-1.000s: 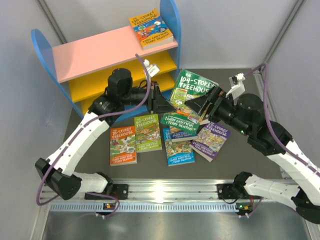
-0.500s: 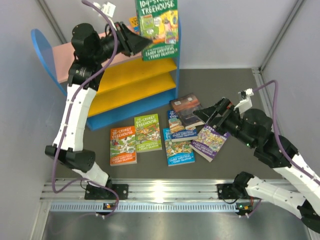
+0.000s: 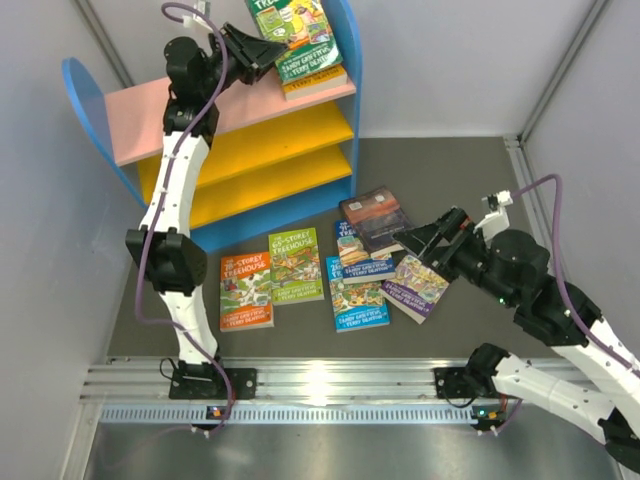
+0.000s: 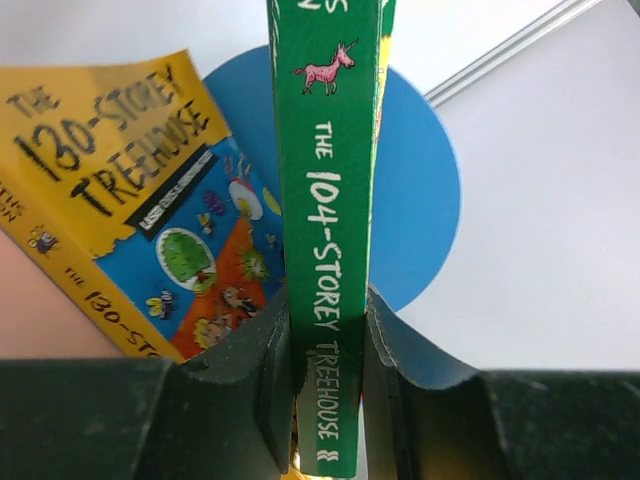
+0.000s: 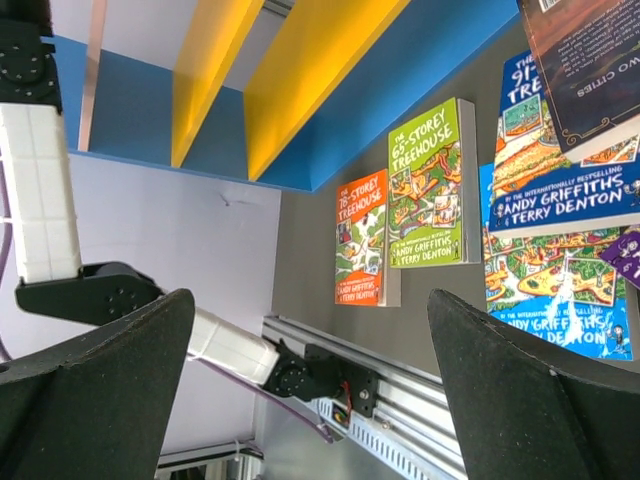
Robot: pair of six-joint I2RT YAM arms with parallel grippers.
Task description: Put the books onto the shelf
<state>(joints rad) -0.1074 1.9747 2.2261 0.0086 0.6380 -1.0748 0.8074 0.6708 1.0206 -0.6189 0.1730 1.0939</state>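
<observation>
My left gripper (image 3: 262,46) is shut on the spine of the green "104-Storey Treehouse" book (image 3: 296,30), held above the shelf's pink top board (image 3: 180,105). Under it lies the yellow "130-Storey" book (image 3: 316,82). In the left wrist view both fingers (image 4: 250,380) press the green spine (image 4: 325,250), with the yellow book (image 4: 140,210) behind. My right gripper (image 3: 425,240) stands open and empty over the floor books: orange (image 3: 246,290), green (image 3: 295,265), blue (image 3: 358,300), purple (image 3: 420,285) and a dark one (image 3: 375,220). From the right wrist, the gripper (image 5: 310,380) hangs over the floor beside the orange (image 5: 362,240) and green (image 5: 430,185) books.
The shelf has blue side panels (image 3: 85,90) and two yellow lower boards (image 3: 250,150). A metal rail (image 3: 330,385) runs along the near edge. Grey walls close in on the left and right. The blue side panel (image 4: 420,200) rises just behind the held book.
My left arm has carried the green book up over the top board and tilted it toward the yellow book. The right gripper has opened wide and drawn back.
</observation>
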